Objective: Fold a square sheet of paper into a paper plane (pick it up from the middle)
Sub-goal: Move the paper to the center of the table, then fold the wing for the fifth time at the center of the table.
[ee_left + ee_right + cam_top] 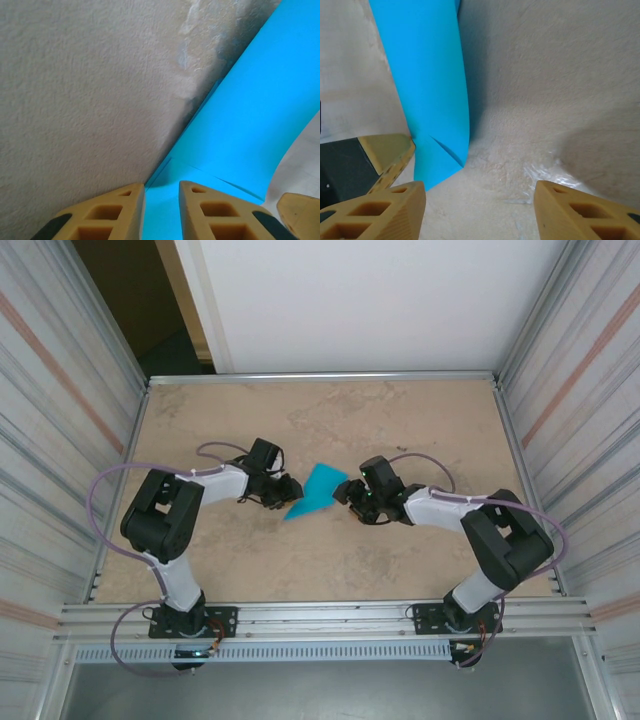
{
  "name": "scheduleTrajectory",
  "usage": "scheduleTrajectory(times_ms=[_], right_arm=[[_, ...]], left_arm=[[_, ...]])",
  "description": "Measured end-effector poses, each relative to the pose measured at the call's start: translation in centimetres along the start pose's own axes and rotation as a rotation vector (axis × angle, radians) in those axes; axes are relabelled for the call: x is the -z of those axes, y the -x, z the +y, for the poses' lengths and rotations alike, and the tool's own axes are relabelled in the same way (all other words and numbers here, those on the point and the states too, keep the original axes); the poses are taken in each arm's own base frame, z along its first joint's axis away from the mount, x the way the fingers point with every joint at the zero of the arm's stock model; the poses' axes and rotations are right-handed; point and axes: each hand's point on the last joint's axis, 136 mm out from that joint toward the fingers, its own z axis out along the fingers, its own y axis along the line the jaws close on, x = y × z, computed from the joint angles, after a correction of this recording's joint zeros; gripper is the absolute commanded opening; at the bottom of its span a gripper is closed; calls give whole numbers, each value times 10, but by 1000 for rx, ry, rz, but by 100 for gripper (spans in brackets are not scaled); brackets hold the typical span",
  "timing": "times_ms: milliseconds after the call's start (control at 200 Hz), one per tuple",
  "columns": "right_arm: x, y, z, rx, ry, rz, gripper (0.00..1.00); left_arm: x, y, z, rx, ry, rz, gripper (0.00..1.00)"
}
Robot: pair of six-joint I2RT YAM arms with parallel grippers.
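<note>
The paper (316, 490) is thin, matte turquoise with no print. It sits at about the centre of the worktop (400, 420), between the 2 end effectors. From above it is a narrow, kite-like quadrilateral. Its long axis runs on a diagonal, with the broader end toward the far right corner and a sharp tip toward the near left corner. Close up, the sheet (250, 115) curves smoothly, shows fine straight creases near its corner and casts a dark shadow on the worktop beside it.

The worktop is beige, mottled and grainy, with paler scuffed patches, and it has a metal rail along each edge.

The left end effector (161, 186) has tan, ribbed, wedge-shaped fingers (100, 217) drawn to a narrow slit. A corner of the paper lies in that slit, but I cannot tell whether it is pinched.

The right end effector (480, 185) stands wide apart over bare worktop and holds nothing. The paper's near corner (440, 165) is just beside its left finger (380, 212).
</note>
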Motion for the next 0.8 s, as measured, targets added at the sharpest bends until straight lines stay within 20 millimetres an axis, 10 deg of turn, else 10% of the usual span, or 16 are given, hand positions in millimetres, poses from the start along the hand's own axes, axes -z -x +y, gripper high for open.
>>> scheduleTrajectory(times_ms=[802], right_arm=[[-44,-13,22,-60,70,50,32]], left_arm=[[-1,-3,-2,21,-5,9,24]])
